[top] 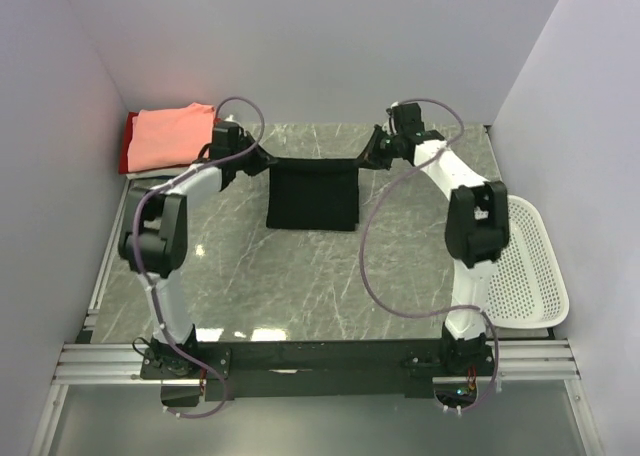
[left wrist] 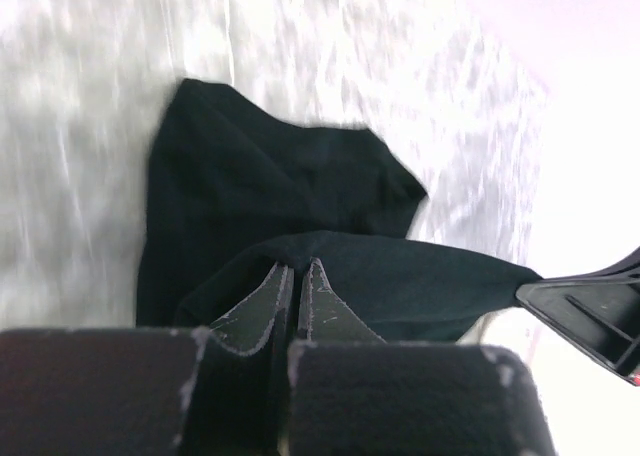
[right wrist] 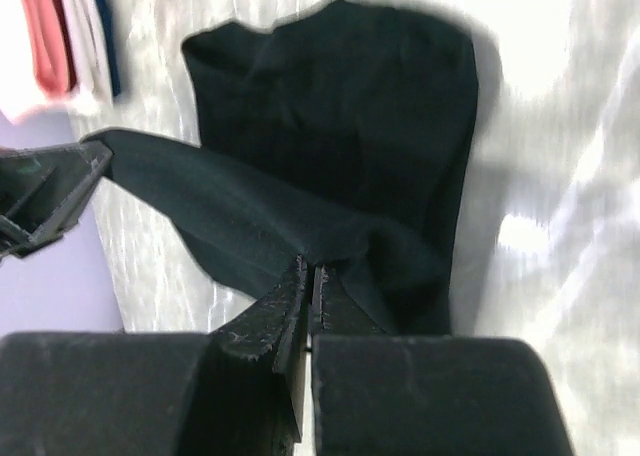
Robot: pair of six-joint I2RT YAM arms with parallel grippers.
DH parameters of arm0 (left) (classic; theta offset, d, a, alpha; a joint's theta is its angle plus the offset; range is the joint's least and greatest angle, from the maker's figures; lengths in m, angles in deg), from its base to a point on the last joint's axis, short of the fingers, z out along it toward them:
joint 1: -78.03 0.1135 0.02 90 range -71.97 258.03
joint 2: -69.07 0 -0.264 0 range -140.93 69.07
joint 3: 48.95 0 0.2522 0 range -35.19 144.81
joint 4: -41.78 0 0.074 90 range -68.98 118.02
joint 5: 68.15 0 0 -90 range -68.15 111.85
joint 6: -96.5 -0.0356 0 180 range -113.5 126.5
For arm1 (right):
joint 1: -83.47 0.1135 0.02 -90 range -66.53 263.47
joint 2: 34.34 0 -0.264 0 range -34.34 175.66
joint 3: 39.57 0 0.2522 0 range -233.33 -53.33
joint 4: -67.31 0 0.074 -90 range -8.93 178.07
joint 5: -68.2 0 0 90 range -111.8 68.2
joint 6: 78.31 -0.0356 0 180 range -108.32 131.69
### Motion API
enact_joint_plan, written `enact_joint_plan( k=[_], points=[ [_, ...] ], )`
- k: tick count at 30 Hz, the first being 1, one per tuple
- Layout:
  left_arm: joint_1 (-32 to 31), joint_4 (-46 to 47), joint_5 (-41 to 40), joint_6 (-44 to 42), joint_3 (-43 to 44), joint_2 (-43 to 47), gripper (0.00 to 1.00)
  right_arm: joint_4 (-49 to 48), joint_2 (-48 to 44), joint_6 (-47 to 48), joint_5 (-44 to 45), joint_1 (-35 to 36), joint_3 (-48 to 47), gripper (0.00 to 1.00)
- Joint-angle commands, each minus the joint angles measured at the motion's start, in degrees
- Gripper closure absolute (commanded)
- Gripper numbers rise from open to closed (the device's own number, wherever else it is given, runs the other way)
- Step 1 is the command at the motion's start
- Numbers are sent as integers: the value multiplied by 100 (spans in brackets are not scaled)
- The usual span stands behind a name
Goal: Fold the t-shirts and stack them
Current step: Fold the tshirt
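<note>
A large black t-shirt (top: 313, 198) hangs at the back middle of the table, its upper edge stretched taut between my two grippers and its lower part lying folded on the marble. My left gripper (top: 262, 162) is shut on the left end of that edge. My right gripper (top: 366, 159) is shut on the right end. The left wrist view has the fingertips (left wrist: 297, 266) pinched on black cloth (left wrist: 280, 186). In the right wrist view the tips (right wrist: 311, 267) are likewise closed on the shirt (right wrist: 370, 126). A folded salmon-pink t-shirt (top: 172, 136) lies on a red one (top: 127, 148) at the back left corner.
A white mesh basket (top: 527, 266) sits at the table's right edge beside the right arm. Side walls stand close on the left, right and back. The folded stack's pink, white and dark edges (right wrist: 60, 31) show at the top left of the right wrist view.
</note>
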Motion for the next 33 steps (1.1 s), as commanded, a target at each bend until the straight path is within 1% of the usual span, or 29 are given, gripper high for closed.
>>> enact_joint_plan(
  k=[1,2,3,4,5,6,7,8,9,11,13,14,15,17,18,20,21,24,26,27,29,31,32,33],
  points=[
    [212,331,268,-24,874,-775,99,104,797,74,-208,-133,-1129,97],
    [238,462,356,-32,1189,-962,99,157,1026,100,-295,-142,-1384,95],
    [265,429,435,-41,1383,-1138,99,201,1446,100,-322,-168,-1830,87],
    [317,385,531,-76,1577,-1470,97,279,1650,143,-305,-203,-2070,79],
    [352,385,628,-85,1875,-1621,91,393,1852,170,-244,-238,-2342,70],
    [388,489,716,-76,1973,-1736,80,560,2159,170,-235,-273,-2762,56],
    [484,525,821,-7,2035,-1859,54,596,2266,170,-243,-300,-2914,51],
    [528,586,866,29,2062,-1869,44,623,2372,179,-226,-352,-3029,46],
    [572,743,910,38,2036,-1834,30,632,2355,196,-200,-353,-3100,43],
    [660,728,858,-40,2009,-1659,22,605,2268,258,-16,-370,-3013,40],
    [678,579,805,-172,1974,-1440,20,536,2005,293,126,-362,-2706,40],
    [678,552,752,-208,1861,-1351,21,465,1725,293,178,-344,-2522,40],
    [678,543,717,-225,1756,-1246,23,326,1557,285,396,-327,-2103,41],
    [661,657,586,-225,1327,-912,31,149,1058,320,599,-230,-1652,43],
    [643,657,550,-243,1228,-824,44,-60,915,311,618,-125,-1276,44],
    [546,526,541,-322,1105,-718,61,-203,652,285,583,16,-1018,47],
    [503,464,593,-374,1113,-726,74,-282,607,276,565,190,-922,49],
    [318,455,734,-357,1087,-875,87,-413,667,223,451,411,-920,52],
    [212,359,752,-410,1287,-1103,90,-502,912,135,241,543,-1034,55],
    [195,367,830,-419,1367,-1209,91,-493,1044,109,188,570,-1270,56],
    [177,385,927,-393,1717,-1577,91,-546,1456,48,4,570,-1526,57],
    [186,271,972,-428,2025,-1972,91,-485,1808,4,-93,544,-2114,59],
    [186,227,963,-462,2340,-2096,91,-458,2176,-23,-207,483,-2333,59],
    [194,113,945,-489,2526,-2245,89,-502,2345,-93,-269,430,-2701,59]
  ],
)
